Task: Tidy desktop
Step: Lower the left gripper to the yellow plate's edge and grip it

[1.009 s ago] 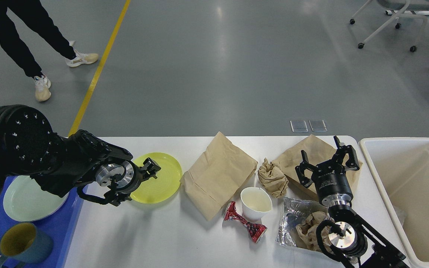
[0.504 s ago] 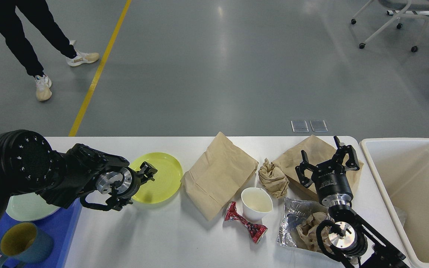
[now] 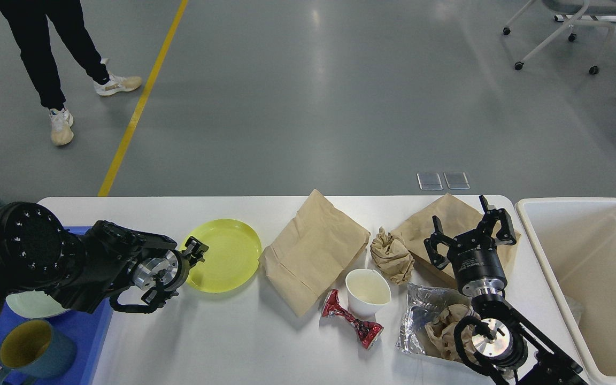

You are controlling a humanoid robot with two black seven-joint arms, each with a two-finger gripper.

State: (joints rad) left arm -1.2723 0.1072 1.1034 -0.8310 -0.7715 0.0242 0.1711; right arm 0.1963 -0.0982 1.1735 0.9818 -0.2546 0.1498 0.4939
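Both hands, left hand (image 3: 194, 251) and right hand (image 3: 471, 231), hover over desktop (image 3: 222, 331).

Black jointed arms, silver wrist flanges, black cable loops, screw-dotted left joint housing (image 3: 19, 240)

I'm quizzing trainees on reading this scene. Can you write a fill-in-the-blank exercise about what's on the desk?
1. The plate next to the left claw is ____ in colour.
2. The crushed can in front of the paper cup is ____.
3. The right claw, fingers spread, hovers over a brown paper ____.
4. The mug stands on a ____ tray.

Missing words: yellow; red; bag; blue
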